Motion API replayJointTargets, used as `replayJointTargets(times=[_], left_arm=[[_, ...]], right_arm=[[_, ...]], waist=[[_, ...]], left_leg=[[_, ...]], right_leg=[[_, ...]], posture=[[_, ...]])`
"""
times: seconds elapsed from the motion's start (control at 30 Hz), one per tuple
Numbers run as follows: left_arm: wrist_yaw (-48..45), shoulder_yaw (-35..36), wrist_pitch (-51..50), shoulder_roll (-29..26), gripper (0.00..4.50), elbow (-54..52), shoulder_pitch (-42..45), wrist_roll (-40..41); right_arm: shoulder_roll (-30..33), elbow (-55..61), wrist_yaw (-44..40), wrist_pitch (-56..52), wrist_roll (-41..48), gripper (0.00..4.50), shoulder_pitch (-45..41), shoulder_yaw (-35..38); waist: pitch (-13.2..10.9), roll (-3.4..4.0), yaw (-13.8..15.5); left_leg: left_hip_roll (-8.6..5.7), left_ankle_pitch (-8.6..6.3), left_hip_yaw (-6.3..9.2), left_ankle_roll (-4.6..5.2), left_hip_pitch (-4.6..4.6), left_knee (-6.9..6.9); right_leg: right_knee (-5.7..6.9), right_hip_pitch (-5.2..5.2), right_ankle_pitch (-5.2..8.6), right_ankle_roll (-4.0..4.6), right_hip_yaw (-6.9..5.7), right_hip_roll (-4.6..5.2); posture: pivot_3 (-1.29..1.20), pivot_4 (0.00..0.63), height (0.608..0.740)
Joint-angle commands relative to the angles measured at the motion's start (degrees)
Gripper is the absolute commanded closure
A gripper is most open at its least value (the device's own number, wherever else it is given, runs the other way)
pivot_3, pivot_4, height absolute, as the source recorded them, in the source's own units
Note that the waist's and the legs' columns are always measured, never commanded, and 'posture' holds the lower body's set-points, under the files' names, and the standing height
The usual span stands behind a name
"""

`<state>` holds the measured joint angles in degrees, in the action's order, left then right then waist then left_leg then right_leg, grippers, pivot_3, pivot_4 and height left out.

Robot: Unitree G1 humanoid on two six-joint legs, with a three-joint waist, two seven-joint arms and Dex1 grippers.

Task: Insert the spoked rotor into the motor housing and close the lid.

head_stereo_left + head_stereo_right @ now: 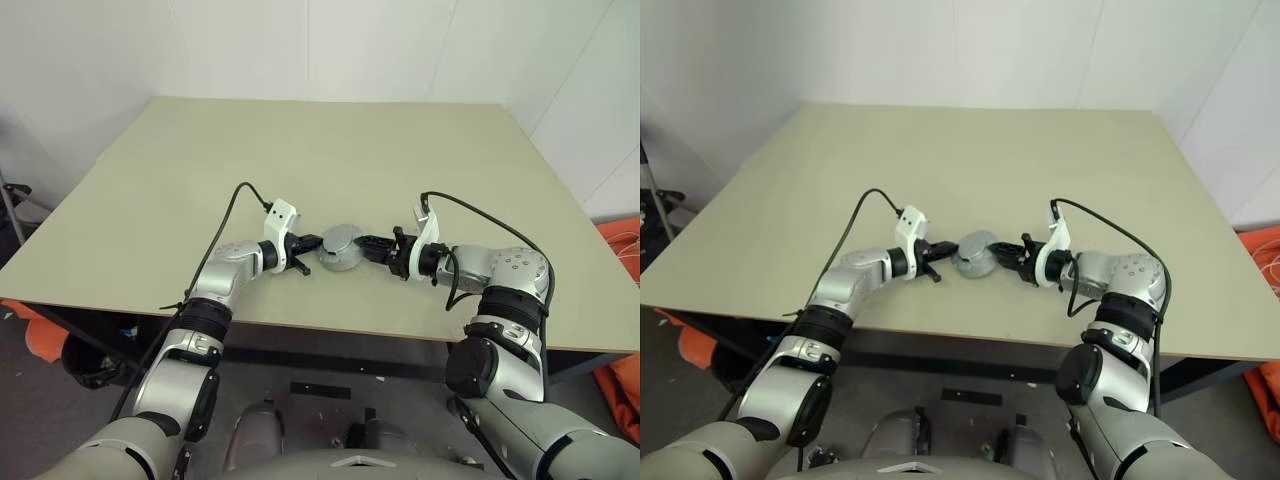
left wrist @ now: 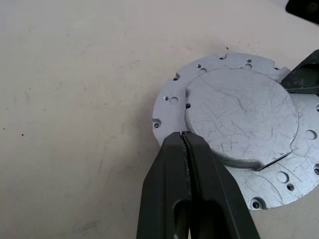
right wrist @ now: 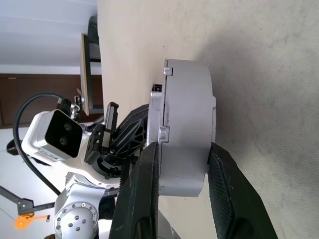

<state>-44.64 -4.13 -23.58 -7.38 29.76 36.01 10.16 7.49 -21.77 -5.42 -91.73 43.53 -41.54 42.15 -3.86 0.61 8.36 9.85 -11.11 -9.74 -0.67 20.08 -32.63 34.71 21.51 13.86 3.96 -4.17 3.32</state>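
The motor housing (image 1: 340, 250) is a round silver body held just above the table between my two grippers. Its lid (image 2: 239, 114), a scratched silver disc on a flange with small holes, sits on top. My left gripper (image 1: 312, 243) is shut, its fingertips (image 2: 183, 137) resting at the lid's rim on the flange. From the other side my right gripper (image 3: 182, 149) is shut on the housing (image 3: 187, 124), one finger on the flange face and one on the opposite face. The spoked rotor is hidden.
The beige table (image 1: 300, 150) stretches far behind the housing; its front edge (image 1: 300, 325) runs just below my forearms. Cables arc up from both wrists. Orange material (image 1: 625, 250) lies off the table's right side, a white wall stands behind.
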Motion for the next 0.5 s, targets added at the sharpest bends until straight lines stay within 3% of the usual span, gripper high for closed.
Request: replayJointTargets(times=[0.03,0.3,0.5], left_arm=[[-1.6,-2.6,-0.4,2.2,4.43,0.1,0.5,0.3],[-1.6,-2.4,-0.4,2.2,4.43,0.0,0.5,0.3],[-1.5,-2.3,-0.5,2.3,4.43,-0.1,0.5,0.4]], right_arm=[[-1.0,0.9,-1.5,-0.8,9.1,3.35,-1.4,-3.2],[2.0,0.6,-0.2,-0.8,18.3,3.35,1.3,-9.4],[1.8,0.2,2.5,-0.8,20.5,3.35,1.3,-9.5]], waist=[[0.0,0.01,0.1],[0.0,0.01,0.2],[0.0,0.01,0.2]], left_leg=[[0.0,0.0,0.0,0.0,0.0,0.0],[-0.03,0.0,0.0,0.01,0.03,0.11],[-0.03,0.0,0.0,0.01,0.03,0.17]], right_leg=[[0.0,0.0,0.0,0.0,0.0,0.0],[-0.03,0.03,0.05,0.05,0.0,0.0],[-0.01,0.07,0.1,0.08,-0.02,0.0]], posture=[[0.0,0.0,0.74],[0.0,0.0,0.74],[0.0,0.0,0.74]])
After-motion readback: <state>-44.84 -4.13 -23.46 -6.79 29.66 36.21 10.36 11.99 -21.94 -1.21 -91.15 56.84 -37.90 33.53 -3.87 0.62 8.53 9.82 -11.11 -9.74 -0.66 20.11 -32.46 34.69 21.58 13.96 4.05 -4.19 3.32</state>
